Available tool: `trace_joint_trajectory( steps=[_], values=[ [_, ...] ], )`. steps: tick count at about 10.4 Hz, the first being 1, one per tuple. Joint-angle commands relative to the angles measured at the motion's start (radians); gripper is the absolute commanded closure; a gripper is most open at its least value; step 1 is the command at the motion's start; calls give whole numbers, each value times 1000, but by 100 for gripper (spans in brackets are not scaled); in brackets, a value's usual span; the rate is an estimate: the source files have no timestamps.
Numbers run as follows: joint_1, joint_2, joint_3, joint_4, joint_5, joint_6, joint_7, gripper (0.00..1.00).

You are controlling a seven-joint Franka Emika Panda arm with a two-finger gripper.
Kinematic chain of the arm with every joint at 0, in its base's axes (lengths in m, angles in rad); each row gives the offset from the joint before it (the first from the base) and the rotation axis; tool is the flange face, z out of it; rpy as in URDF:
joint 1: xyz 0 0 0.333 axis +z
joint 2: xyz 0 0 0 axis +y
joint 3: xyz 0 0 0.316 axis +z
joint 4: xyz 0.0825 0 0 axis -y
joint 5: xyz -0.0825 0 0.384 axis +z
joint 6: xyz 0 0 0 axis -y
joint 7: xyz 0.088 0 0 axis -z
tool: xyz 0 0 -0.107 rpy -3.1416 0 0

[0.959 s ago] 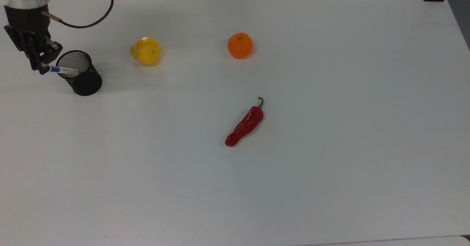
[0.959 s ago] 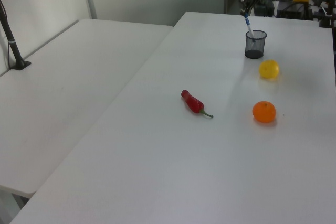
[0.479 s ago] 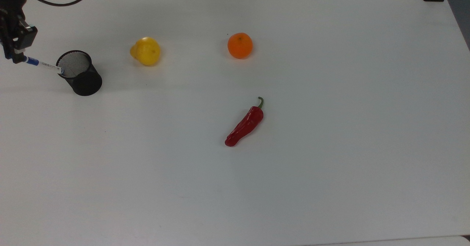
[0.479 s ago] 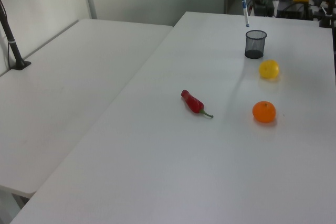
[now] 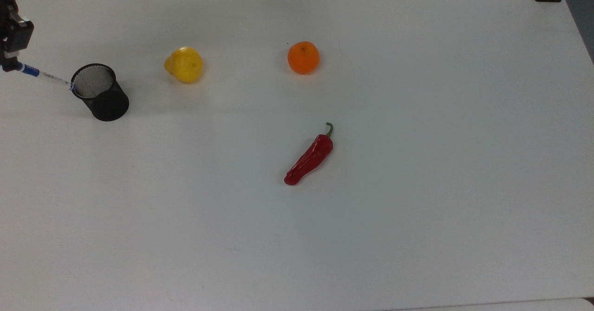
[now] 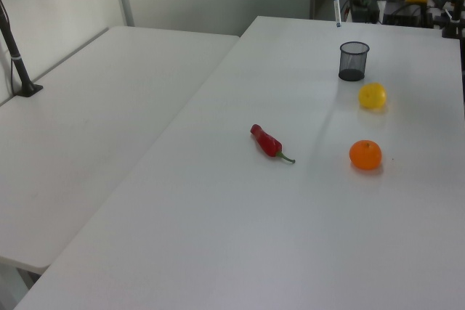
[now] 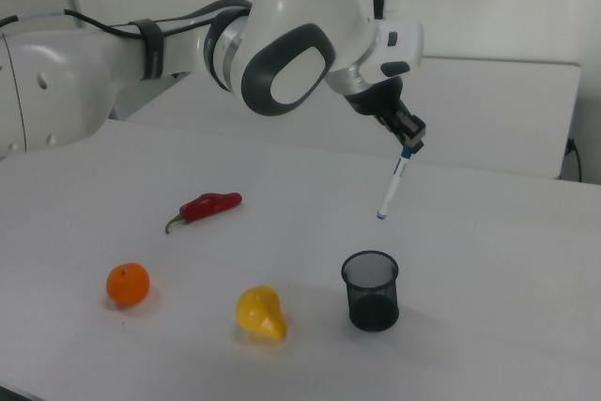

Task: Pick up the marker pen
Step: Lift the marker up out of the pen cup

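Grip: the gripper (image 7: 408,146) is clamped on the blue cap end of the marker pen (image 7: 393,185); a hold at the top end leaves the white barrel hanging free below, tilted a little off vertical in the right view.

Pen position: in the air above the table (image 5: 417,116), its lower tip higher than the rim of the black mesh cup (image 7: 371,289) and clear of it in the right view; in the top view the pen (image 5: 44,74) lies slantwise with its tip appearing at the cup's rim (image 5: 94,88), which I judge to be overlap from the camera's angle and not contact; in the left view it hangs above and to the left view's left of the cup (image 6: 353,60).

Task stage: by my judgement the pen is out of the cup and the taking is nearly done.

Edges: the gripper (image 5: 10,46) sits at the top view's left edge, close to the table's far corner; little margin on that side.

Open room: wide bare table toward the top view's right and bottom; the yellow fruit (image 5: 184,64), the orange (image 5: 303,57) and the red chilli (image 5: 310,157) lie well apart from the cup and from each other.

Risk: a swing of the low tip could clip the cup's rim and tip the light cup; moving off higher avoids it.
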State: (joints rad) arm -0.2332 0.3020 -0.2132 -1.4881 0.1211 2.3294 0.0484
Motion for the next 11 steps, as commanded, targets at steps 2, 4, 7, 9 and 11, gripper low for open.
trace_joint_trajectory(
  steps=[2, 4, 7, 9, 11],
  values=[
    [40, -27, -6, 34, 48, -123, 24, 84],
    [80, -32, -6, 48, 49, -201, 45, 84],
    [146, -32, -3, 55, 49, -300, 79, 84],
    [187, -31, 2, 55, 48, -340, 88, 84],
    [221, -29, 5, 54, 49, -384, 88, 84]
  ],
)
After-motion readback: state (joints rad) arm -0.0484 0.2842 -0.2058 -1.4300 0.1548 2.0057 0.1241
